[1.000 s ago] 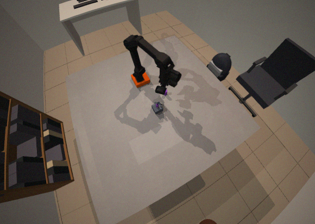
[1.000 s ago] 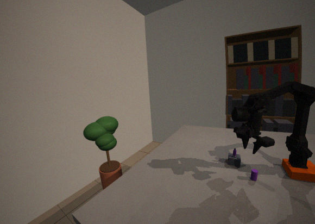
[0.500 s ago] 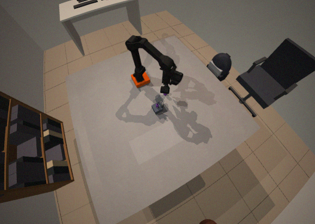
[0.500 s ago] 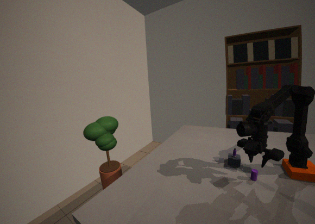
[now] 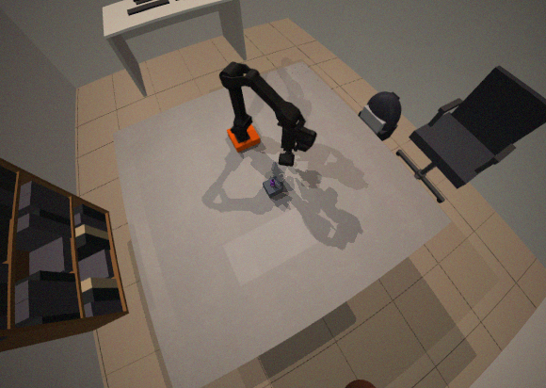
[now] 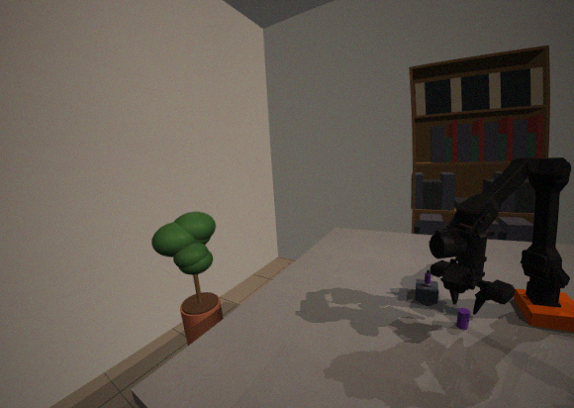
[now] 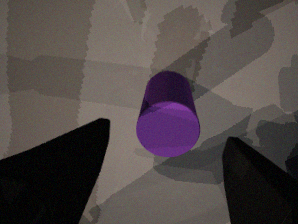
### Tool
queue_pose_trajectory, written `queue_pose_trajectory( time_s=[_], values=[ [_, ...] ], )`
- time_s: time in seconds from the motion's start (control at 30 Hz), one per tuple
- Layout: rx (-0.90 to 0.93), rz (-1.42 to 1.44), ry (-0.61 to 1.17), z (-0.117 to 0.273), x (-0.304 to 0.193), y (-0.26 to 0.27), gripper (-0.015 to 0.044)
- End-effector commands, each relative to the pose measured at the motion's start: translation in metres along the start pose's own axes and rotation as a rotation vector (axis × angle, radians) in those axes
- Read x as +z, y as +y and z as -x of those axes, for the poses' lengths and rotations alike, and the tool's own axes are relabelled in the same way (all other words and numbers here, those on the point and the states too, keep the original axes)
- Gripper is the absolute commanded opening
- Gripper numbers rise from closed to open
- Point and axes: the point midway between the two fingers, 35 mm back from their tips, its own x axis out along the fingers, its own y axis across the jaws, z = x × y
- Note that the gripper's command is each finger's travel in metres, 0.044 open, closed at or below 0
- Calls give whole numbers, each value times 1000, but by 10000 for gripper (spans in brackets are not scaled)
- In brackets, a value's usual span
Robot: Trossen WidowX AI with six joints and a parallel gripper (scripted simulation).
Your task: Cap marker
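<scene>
Two dark fingers frame our wrist view, spread about halfway apart with nothing gripped between them. We see the purple cap (image 7: 168, 124) standing upright on the grey table (image 7: 60, 50), centred in the gap between the fingertips but below them, untouched.

From the exterior camera, our gripper (image 6: 466, 300) hangs tips-down just above the table, and the cap (image 6: 463, 318) sits directly under the space between the two prongs, close to the tips yet apart from them. Just beyond it, toward the left of that view, the grey holder block (image 6: 426, 293) rests on the table with the marker (image 6: 428, 276) standing upright in it, its purple tip bare.

In the top view, our arm (image 5: 264, 100) rises from the orange base (image 5: 243, 138), bends over and reaches down, ending at the gripper (image 5: 286, 158). The cap itself is hidden beneath the gripper there. The holder block (image 5: 274, 187) lies near the gripper, a little farther from the base, with the marker (image 5: 272, 183) showing as a small purple spot on top.
</scene>
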Motion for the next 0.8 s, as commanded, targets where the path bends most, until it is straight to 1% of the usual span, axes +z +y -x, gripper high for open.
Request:
queue_pose_trajectory(
  time_s=[0.0,0.77],
  values=[
    [4,3,-1,-6,0,0,243],
    [4,3,0,-43,-1,1,243]
  ],
)
